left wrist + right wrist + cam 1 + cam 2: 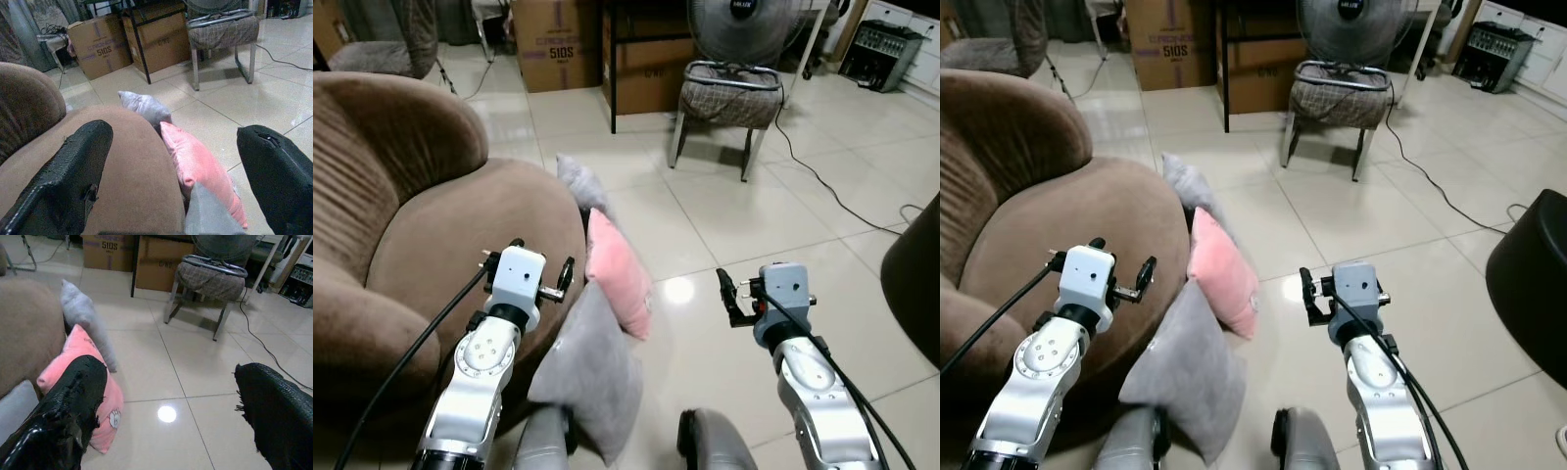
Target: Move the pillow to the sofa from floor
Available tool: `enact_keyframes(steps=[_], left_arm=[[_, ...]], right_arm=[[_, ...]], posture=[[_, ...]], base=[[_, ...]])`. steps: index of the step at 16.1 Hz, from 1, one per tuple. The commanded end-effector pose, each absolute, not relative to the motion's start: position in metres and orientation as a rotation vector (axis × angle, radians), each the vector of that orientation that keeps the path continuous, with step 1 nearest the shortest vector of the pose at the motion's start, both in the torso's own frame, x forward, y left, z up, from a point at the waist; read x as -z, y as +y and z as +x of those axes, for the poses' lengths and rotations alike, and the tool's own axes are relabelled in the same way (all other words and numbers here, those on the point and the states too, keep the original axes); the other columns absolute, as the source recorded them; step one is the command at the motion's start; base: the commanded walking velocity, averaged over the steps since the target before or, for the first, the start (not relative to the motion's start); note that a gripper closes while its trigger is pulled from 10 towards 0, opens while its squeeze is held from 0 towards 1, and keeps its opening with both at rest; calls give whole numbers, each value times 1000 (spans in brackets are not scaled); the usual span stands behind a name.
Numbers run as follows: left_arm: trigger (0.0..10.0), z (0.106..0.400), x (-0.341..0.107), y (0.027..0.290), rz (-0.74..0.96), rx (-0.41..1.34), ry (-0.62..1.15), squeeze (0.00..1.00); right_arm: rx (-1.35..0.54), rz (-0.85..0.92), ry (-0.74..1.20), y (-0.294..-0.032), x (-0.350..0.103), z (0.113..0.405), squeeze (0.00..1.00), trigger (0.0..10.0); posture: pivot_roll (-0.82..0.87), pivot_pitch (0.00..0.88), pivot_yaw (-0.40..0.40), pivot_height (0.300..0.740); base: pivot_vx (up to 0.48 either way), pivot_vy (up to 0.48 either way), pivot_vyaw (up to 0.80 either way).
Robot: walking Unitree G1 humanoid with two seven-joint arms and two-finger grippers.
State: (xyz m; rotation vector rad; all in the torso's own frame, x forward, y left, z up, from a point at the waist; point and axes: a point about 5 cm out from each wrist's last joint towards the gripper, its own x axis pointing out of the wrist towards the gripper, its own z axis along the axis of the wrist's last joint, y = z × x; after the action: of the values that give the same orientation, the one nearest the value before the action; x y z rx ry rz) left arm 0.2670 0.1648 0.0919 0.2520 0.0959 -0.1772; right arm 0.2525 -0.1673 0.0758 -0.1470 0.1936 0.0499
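Note:
Three pillows lean against the brown sofa [421, 235] on the tiled floor: a pink pillow [619, 276] in the middle, a grey pillow [589, 370] nearest me and another grey pillow [581, 184] behind it. My left gripper [543, 260] is raised over the sofa's rounded front, just left of the pink pillow, open and empty. My right gripper [732, 299] hovers over bare floor to the pink pillow's right, also open and empty. The left wrist view shows the pink pillow [200, 166] between its two fingers [68, 181]; in the right wrist view the pink pillow [102, 382] lies behind one finger.
A metal chair [729, 96] with a fan on it stands ahead, with cardboard boxes [553, 44] and a black table frame behind. A cable [822, 181] runs across the floor at right. A dark rounded object [915, 279] sits at the right edge.

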Motion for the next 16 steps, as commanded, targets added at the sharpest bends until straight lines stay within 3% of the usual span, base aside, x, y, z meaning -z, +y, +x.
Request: enact_keyframes(steps=[1,7,16], left_arm=[[10000,267,-90,165,256,179,112,0],[10000,269,-87,162,248,185,125,0],[10000,275,-73,156,231,232,194,0]], right_arm=[[-51,-153,194,-168,-78,252,0,10000],[-61,-164,195,-169,-79,251,0,10000],[-78,-180,198,-170,-80,247,0,10000]], posture=[[-39,0,-11,592],[-46,0,-11,527],[-57,0,-18,527]], base=[[0,0,0],[0,0,0],[0,0,0]])
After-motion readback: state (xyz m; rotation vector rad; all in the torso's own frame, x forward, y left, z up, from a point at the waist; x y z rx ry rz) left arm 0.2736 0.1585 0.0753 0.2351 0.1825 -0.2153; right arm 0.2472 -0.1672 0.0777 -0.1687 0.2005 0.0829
